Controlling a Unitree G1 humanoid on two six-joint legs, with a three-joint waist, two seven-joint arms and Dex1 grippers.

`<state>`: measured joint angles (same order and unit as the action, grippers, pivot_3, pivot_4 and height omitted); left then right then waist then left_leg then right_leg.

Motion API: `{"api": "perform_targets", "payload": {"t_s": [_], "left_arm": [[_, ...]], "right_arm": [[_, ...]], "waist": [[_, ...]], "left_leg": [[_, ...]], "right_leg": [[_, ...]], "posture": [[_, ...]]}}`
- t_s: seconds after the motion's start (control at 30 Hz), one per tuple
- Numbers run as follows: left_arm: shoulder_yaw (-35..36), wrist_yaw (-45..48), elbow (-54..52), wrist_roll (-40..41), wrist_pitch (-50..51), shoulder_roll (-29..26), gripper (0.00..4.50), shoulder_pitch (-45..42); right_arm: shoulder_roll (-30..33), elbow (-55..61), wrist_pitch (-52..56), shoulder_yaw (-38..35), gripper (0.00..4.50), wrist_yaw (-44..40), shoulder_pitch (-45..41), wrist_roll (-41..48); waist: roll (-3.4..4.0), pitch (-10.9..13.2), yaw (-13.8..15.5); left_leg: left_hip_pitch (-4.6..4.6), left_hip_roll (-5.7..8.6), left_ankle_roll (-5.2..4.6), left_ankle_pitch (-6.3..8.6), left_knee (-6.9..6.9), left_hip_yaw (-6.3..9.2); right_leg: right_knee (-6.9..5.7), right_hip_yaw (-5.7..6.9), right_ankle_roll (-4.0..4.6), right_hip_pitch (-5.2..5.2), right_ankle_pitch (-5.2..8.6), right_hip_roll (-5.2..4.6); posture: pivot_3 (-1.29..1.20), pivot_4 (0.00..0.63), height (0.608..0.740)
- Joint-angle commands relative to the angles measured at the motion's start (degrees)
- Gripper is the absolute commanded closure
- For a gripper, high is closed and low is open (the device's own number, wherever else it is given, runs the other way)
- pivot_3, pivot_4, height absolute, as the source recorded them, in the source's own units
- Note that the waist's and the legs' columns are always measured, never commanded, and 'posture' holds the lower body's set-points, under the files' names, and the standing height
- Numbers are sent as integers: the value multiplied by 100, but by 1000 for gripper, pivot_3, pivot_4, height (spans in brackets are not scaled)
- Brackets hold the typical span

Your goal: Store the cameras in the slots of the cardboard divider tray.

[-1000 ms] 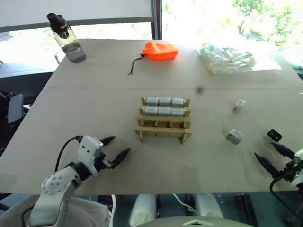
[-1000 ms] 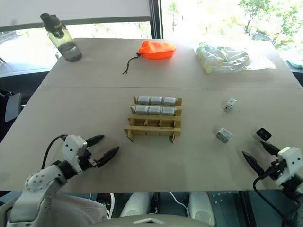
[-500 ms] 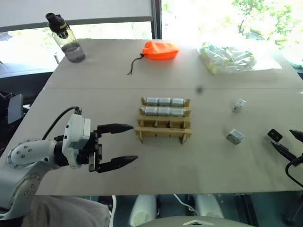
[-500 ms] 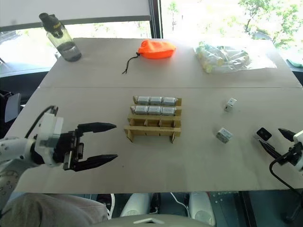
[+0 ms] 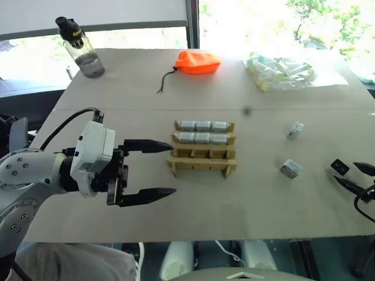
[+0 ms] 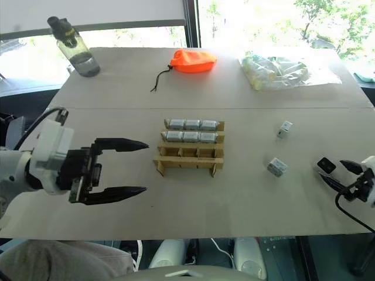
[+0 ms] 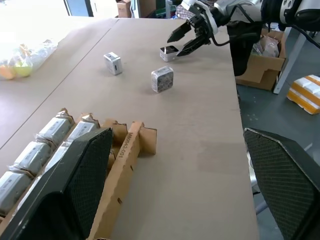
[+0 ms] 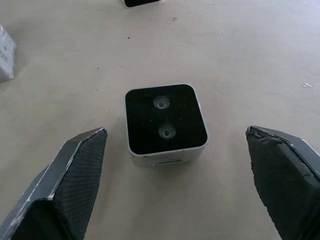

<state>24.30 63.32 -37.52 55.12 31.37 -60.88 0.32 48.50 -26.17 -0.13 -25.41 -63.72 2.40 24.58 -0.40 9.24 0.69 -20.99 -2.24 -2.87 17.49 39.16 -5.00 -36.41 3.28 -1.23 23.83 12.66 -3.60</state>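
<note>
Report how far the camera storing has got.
Done: six cameras fill the two far rows of the cardboard divider tray. In hand: the open right gripper straddles a black-faced camera without gripping it. Left: two more loose cameras and the empty near row.

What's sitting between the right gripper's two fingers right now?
A camera with a black face lies on the table between the open right gripper's fingers, touching neither. The right wrist view shows it best.
</note>
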Motion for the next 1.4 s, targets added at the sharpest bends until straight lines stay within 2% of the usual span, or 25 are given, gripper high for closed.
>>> {"api": "perform_targets", "payload": {"t_s": [0.03,0.53,0.57,0.6,0.67,0.7,0.9,1.03,1.13,1.3,1.4], "left_arm": [[124,-14,-88,70,9,55,155,-20],[220,245,-47,-191,-121,245,155,189],[251,263,-52,-203,-142,268,155,248],[280,288,-56,-222,-168,295,155,314],[317,329,-53,-253,-216,349,155,416],[328,345,-48,-260,-233,363,155,445],[70,301,62,-236,-262,443,155,183],[-526,-158,427,-509,-10,467,155,-439],[-1193,-614,831,-966,213,578,155,-1093],[-1852,-947,1493,-1071,691,1052,155,-2006],[-2242,-1135,2211,-1324,958,1426,155,-2620]], "right_arm": [[94,44,12,-57,873,-89,-30,13],[191,-437,-124,193,873,-407,-488,-222],[202,-442,-140,180,1393,-421,-519,-222],[218,-436,-158,164,1502,-427,-543,-226],[262,-352,-234,158,2533,-440,-558,-267],[272,-269,-381,173,2686,-424,-582,-326],[62,1588,-201,473,2680,-66,-898,-238],[-92,3070,197,1187,2680,269,-1495,-365],[-264,3586,89,1894,2680,401,-2077,-824],[-757,3467,-1151,3041,2680,587,-2821,-2012],[-1140,2770,-2968,3798,2680,1249,-3428,-3495]], "waist": [[0,0,0],[0,0,-1],[0,0,-1],[0,0,-2],[0,0,-4],[0,0,-3],[3,2,-40],[4,3,-34],[2,4,2],[-11,9,19],[-18,12,4]], "left_leg": [[0,0,0,0,0,-1],[10,0,1,0,0,-13],[11,0,1,0,0,-12],[10,0,1,0,0,-12],[12,0,1,0,0,-14],[12,0,1,0,0,-14],[20,-2,2,-1,0,-19],[24,-4,13,-7,0,-10],[21,-2,16,-9,0,-1],[-3,3,16,-9,4,4],[-34,7,15,-9,7,5]], "right_leg": [[0,0,0,0,0,0],[-4,-2,8,-2,-5,1],[-4,-2,11,-2,-7,1],[-4,-2,11,-2,-7,1],[-5,-3,10,-2,-7,1],[-4,-3,10,-2,-6,1],[-16,-9,-5,-1,2,2],[-29,-5,-6,0,2,2],[-31,0,-5,1,1,5],[-18,14,11,6,-9,1],[-8,16,6,30,-9,-1]], "posture": [[0,150,740],[0,150,740],[0,150,740],[0,150,740],[0,150,740],[0,150,740],[0,150,740],[0,150,740],[0,150,740],[0,150,740],[0,150,740]]}}
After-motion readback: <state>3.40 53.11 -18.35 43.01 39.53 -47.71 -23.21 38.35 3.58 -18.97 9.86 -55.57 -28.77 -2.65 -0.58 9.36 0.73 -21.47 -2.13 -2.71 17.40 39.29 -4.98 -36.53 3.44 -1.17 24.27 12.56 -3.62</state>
